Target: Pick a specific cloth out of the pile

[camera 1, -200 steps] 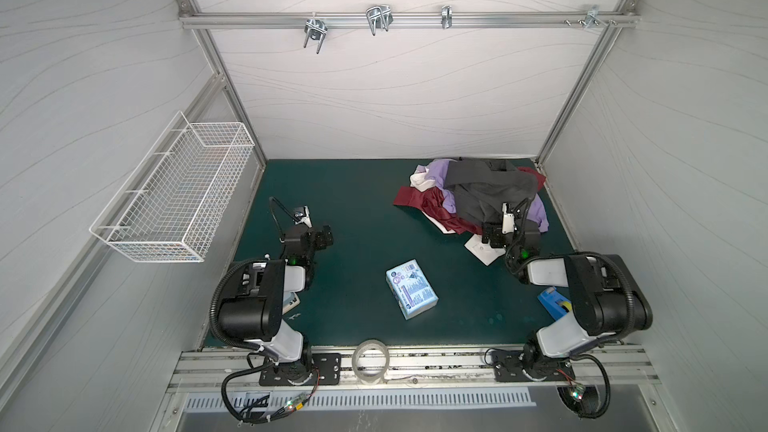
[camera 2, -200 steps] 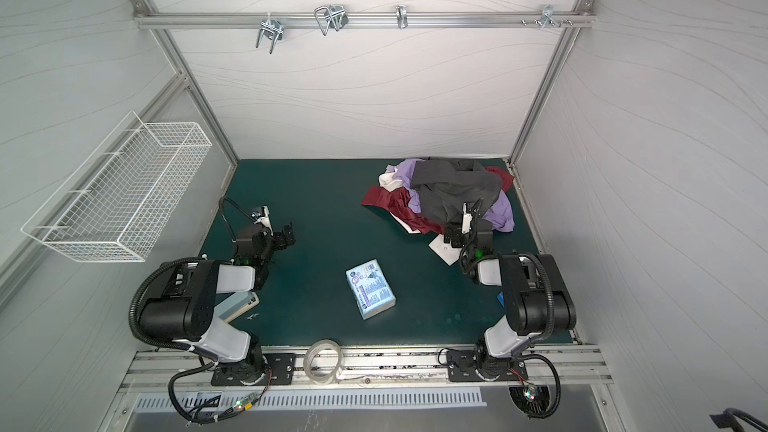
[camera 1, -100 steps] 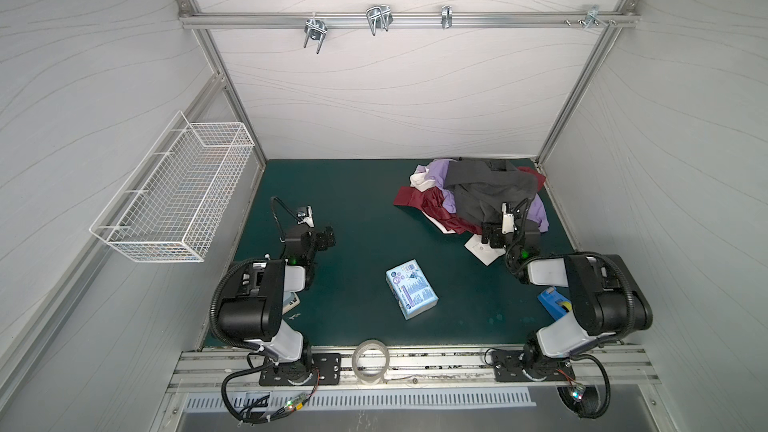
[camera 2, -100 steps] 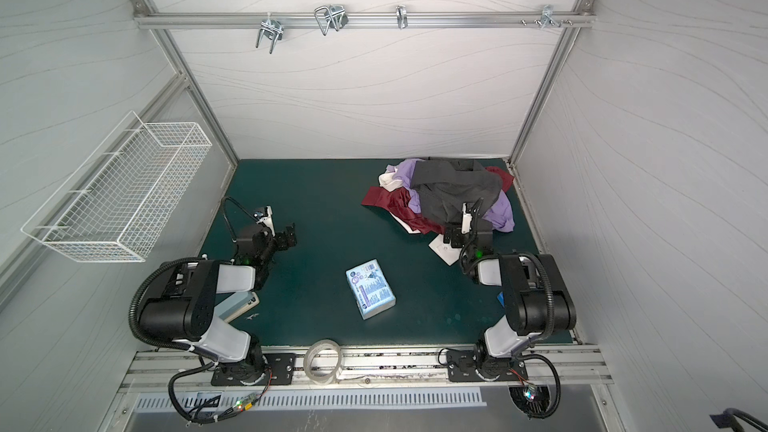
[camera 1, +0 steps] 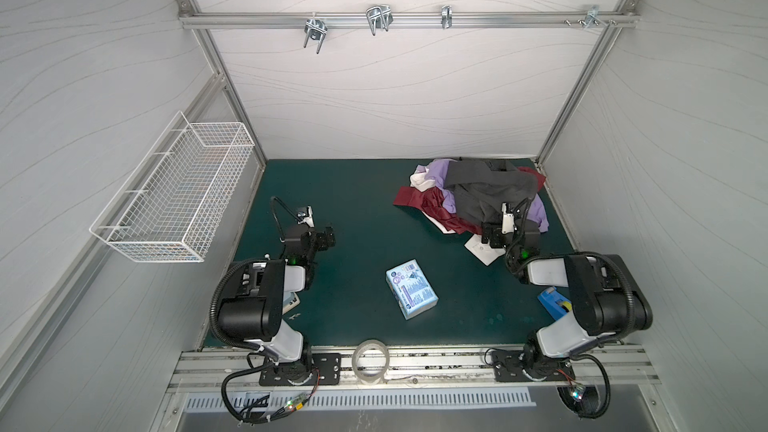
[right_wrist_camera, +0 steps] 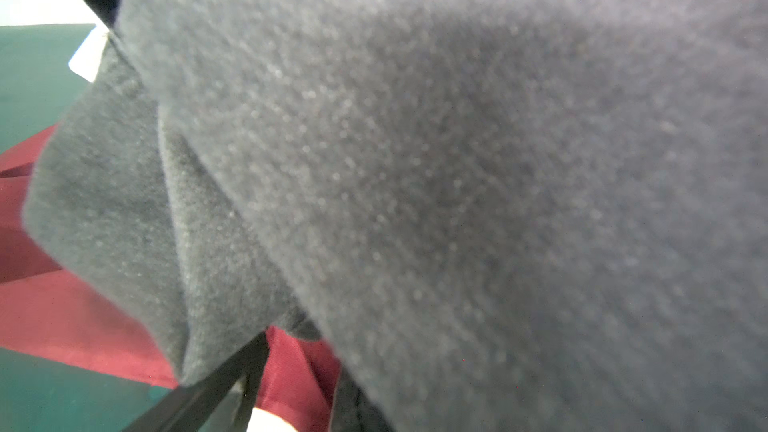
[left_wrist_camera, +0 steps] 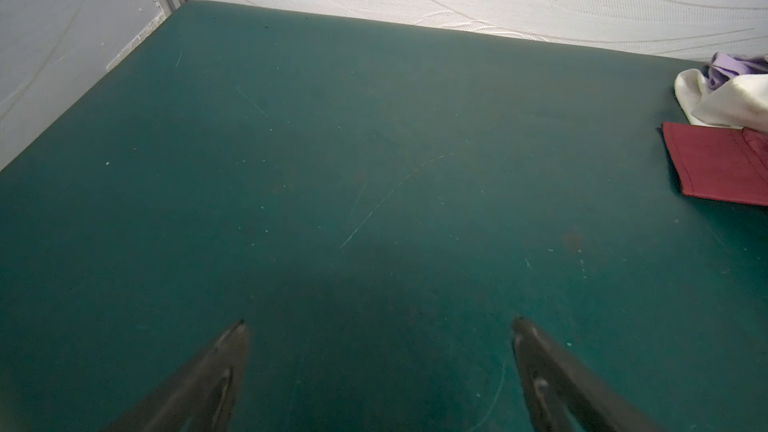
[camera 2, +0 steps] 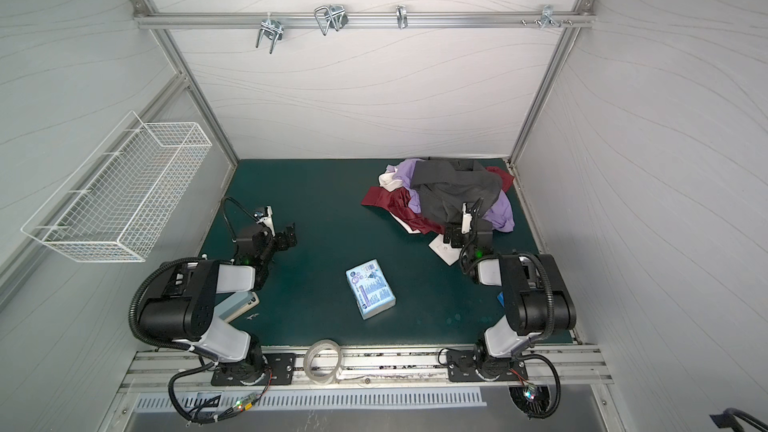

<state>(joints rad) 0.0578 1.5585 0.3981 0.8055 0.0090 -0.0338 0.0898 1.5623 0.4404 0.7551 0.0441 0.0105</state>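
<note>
The pile (camera 1: 473, 197) (camera 2: 440, 197) lies at the back right of the green mat. The lavender cloth (camera 1: 438, 170) (camera 2: 503, 211) shows at the pile's far left and near right edges, mostly buried under a dark grey garment (camera 1: 486, 189) (right_wrist_camera: 457, 160). Maroon cloth (camera 1: 419, 201) (right_wrist_camera: 62, 317) spreads out on the left. My right gripper (camera 1: 505, 222) (camera 2: 467, 220) is pushed into the near edge with its jaws wide apart. One finger (right_wrist_camera: 232, 380) shows and grey fabric hides the other. My left gripper (left_wrist_camera: 379, 322) (camera 1: 328, 236) stands open over bare mat.
A blue box (camera 1: 411, 288) lies mid-mat. A white card (camera 1: 482, 249) sits under the right wrist and a blue object (camera 1: 552, 303) by the right arm. A tape roll (camera 1: 370, 357) rests on the front rail. A wire basket (camera 1: 174, 197) hangs on the left wall.
My left gripper has edged a little toward the middle of the mat. The right gripper and the pile look the same.
</note>
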